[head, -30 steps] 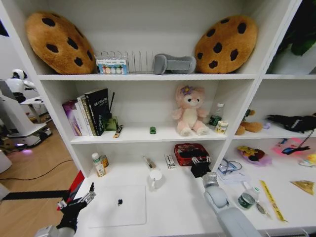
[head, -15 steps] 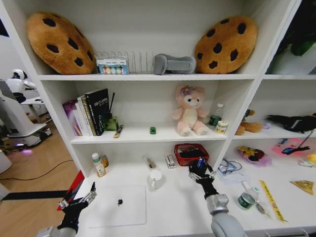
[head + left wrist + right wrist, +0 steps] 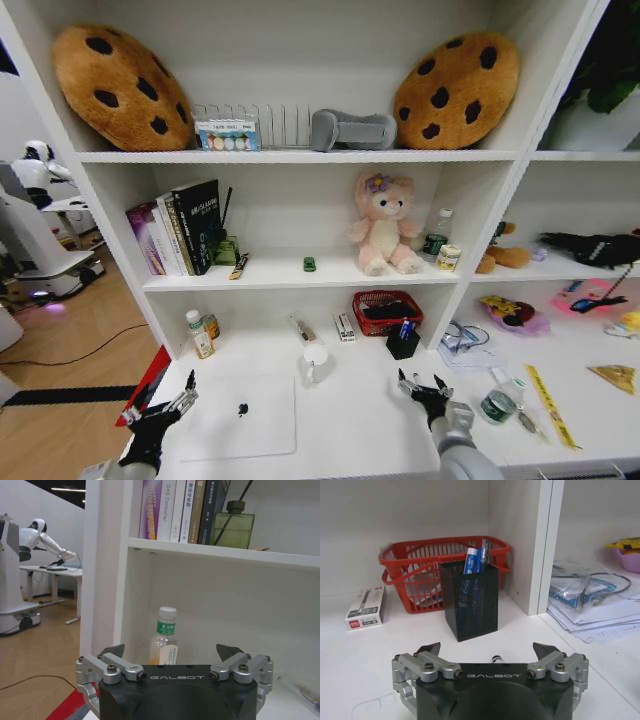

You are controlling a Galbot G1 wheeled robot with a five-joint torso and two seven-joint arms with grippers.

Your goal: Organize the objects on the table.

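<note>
On the white table a silver laptop lies shut at the front left. A black mesh pen cup holding blue pens stands in front of a red basket; the cup stands free. My right gripper hovers open a little in front of it, nothing between its fingers. My left gripper waits open by the laptop's left edge. A green-labelled can and a yellow ruler lie at the right. A tiny green toy car sits on the shelf.
A white mug and a drink bottle stand behind the laptop. Papers with cables lie right of the shelf's upright. A small white box lies beside the basket. Books, a plush toy and cookie cushions fill the shelves above.
My right gripper has let go of the pen cup and drawn back toward the table's front. The cup stays standing before the basket. The left gripper has hardly moved.
</note>
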